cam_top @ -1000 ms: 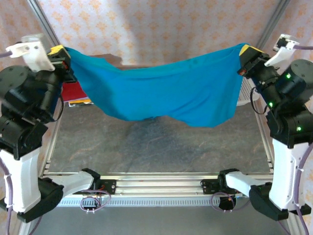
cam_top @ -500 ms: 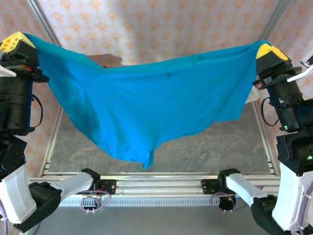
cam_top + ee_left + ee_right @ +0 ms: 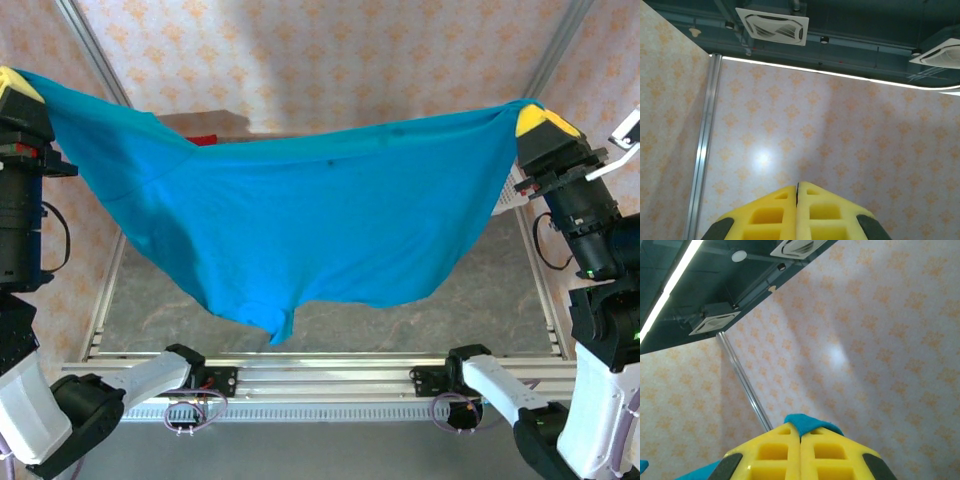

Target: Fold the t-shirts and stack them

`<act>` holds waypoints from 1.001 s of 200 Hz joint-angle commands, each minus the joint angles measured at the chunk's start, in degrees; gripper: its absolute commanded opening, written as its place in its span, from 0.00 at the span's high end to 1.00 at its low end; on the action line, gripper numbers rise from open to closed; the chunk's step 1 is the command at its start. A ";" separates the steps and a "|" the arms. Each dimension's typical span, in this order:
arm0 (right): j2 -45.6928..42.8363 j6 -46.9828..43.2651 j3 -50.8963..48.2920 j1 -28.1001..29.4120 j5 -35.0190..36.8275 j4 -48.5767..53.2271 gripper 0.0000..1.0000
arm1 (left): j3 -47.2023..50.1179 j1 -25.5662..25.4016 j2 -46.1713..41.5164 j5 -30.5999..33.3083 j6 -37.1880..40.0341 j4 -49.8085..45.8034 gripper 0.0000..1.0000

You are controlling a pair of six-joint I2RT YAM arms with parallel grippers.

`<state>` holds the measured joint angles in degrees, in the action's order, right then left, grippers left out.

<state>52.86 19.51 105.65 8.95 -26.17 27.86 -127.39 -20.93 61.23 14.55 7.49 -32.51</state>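
left gripper (image 3: 12,84), raised over the table's left edge, has its yellow fingers (image 3: 765,215) pressed together on one corner of the teal-blue t-shirt (image 3: 300,220). right gripper (image 3: 536,118), over the right edge, pinches the opposite corner the same way. the shirt hangs spread between them above the table (image 3: 480,290), covering most of a red folded shirt (image 3: 210,139) near the far edge.

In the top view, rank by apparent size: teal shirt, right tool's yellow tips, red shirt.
1. teal shirt, by far.
2. right tool, yellow tips.
3. red shirt, a sliver behind the teal one; close to 2, so unsure.
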 commanded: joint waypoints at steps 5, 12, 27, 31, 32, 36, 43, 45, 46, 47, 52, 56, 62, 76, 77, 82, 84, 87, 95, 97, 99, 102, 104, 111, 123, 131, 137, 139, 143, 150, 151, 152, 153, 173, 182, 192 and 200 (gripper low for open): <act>-0.98 2.66 -0.04 0.28 -1.91 0.03 1.00 | 1.17 0.54 -0.28 2.51 1.60 -1.15 1.00; -1.33 2.90 -0.03 0.25 -2.15 -0.21 1.00 | 1.99 0.54 -0.84 2.45 1.27 -0.87 1.00; -1.68 2.98 0.65 0.28 -2.54 0.32 1.00 | 4.16 0.54 -2.35 2.35 0.87 0.94 1.00; -1.73 2.99 0.94 0.27 -2.69 0.60 1.00 | 4.48 0.54 -2.70 2.33 0.86 1.34 1.00; -1.72 2.99 1.04 0.27 -2.76 0.65 1.00 | 4.50 0.54 -2.74 2.33 0.86 1.41 1.00; -1.79 2.99 1.31 0.27 -2.86 1.01 1.00 | 4.58 0.54 -2.97 2.33 0.86 1.56 1.00; -1.93 3.14 1.85 0.22 -3.01 1.74 1.00 | 4.32 0.54 -3.11 2.48 0.95 1.51 1.00; -2.03 3.23 1.91 0.20 -3.14 1.87 1.00 | 4.16 0.54 -3.13 2.46 0.95 1.43 1.00; -2.00 3.24 2.01 0.24 -3.12 1.90 1.00 | 4.08 0.54 -3.18 2.48 0.95 1.37 1.00; -2.03 3.25 2.06 0.26 -3.15 2.01 1.00 | 3.99 0.54 -3.16 2.54 1.00 1.30 1.00; -2.21 3.33 2.36 0.23 -3.10 2.38 1.00 | 3.40 0.54 -3.08 2.44 0.96 0.83 1.00; -2.29 3.52 2.44 0.27 -3.17 2.52 1.00 | 2.89 0.54 -2.97 2.44 0.95 0.39 1.00; -2.64 3.76 2.46 0.22 -3.15 2.64 1.00 | 2.12 0.54 -2.88 2.34 0.87 -0.20 1.00; -3.34 4.38 2.25 0.16 -3.09 2.65 1.00 | 1.13 0.54 -3.13 2.11 0.61 -1.21 1.00; -3.36 4.48 2.22 0.18 -3.09 2.65 1.00 | 1.11 0.54 -3.14 2.13 0.56 -1.22 1.00; -3.55 4.71 2.15 0.14 -3.14 2.73 1.00 | 1.02 0.54 -3.35 2.11 0.52 -1.37 1.00; -3.68 4.83 2.16 0.18 -3.13 2.73 1.00 | 1.01 0.54 -3.43 2.10 0.43 -1.40 1.00; -3.75 4.98 2.18 0.19 -3.16 2.73 1.00 | 1.01 0.54 -3.62 2.08 0.42 -1.41 1.00; -3.92 5.52 2.21 0.14 -3.42 2.72 1.00 | 1.01 0.54 -3.98 1.96 0.39 -1.42 1.00; -3.93 5.67 2.31 0.16 -3.51 2.73 1.00 | 1.01 0.54 -4.07 1.84 0.42 -1.42 1.00; -3.91 5.75 2.29 0.09 -3.55 2.73 1.00 | 1.01 0.54 -4.16 1.83 0.42 -1.48 1.00; -3.98 5.97 2.41 0.09 -3.66 2.67 1.00 | 1.01 0.54 -4.33 1.81 0.46 -1.42 1.00; -3.99 6.15 2.45 0.08 -3.65 2.72 1.00 | 1.01 0.54 -4.40 1.85 0.54 -1.37 1.00; -4.07 6.33 2.71 0.02 -3.62 2.82 1.00 | 0.92 0.54 -4.54 1.89 0.88 -1.25 1.00; -4.13 6.37 3.27 -0.27 -3.34 3.12 1.00 | 0.67 0.53 -4.55 2.48 1.78 -1.11 1.00; -4.14 6.13 3.65 -0.38 -3.20 3.32 1.00 | 0.25 0.45 -4.25 3.02 2.53 -1.19 1.00; -4.08 6.05 3.78 -0.51 -3.06 3.29 1.00 | -0.15 0.45 -3.77 3.45 2.93 -1.43 1.00; -4.04 6.00 3.85 -0.51 -2.95 3.22 1.00 | -0.31 0.45 -3.65 3.53 3.11 -1.47 1.00; -4.00 5.93 3.99 -0.60 -2.89 3.23 1.00 | -0.60 0.45 -3.31 3.70 3.26 -1.73 1.00; -3.84 5.98 4.11 -0.74 -2.59 3.25 1.00 | -0.83 0.45 -2.58 3.87 3.85 -1.76 1.00; -3.83 5.98 4.12 -0.76 -2.53 3.21 1.00 | -0.84 0.45 -2.46 3.89 3.94 -1.76 1.00; -3.78 5.94 4.12 -0.81 -2.46 3.28 1.00 | -0.88 0.45 -2.32 3.90 4.03 -1.72 1.00; -3.76 5.92 4.22 -0.79 -2.43 3.31 1.00 | -0.86 0.45 -2.15 3.95 4.12 -1.70 1.00; -1.28 4.57 7.27 -1.18 -0.20 8.20 1.00 | -2.72 0.45 2.25 5.58 5.95 -2.57 1.00; 0.24 2.94 8.63 -1.14 0.02 10.76 1.00 | -3.81 0.46 5.20 6.53 6.91 -3.14 1.00; 1.75 1.70 8.92 -1.17 1.11 12.72 1.00 | -4.49 0.45 8.67 7.09 7.73 -3.26 1.00; 2.75 1.12 8.25 -1.13 2.11 13.54 1.00 | -4.83 0.46 11.43 7.00 8.33 -3.11 1.00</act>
<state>51.99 23.77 113.27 8.19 -27.51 36.77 -131.74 -20.95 63.48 19.00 11.81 -34.46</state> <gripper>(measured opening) 0.042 0.051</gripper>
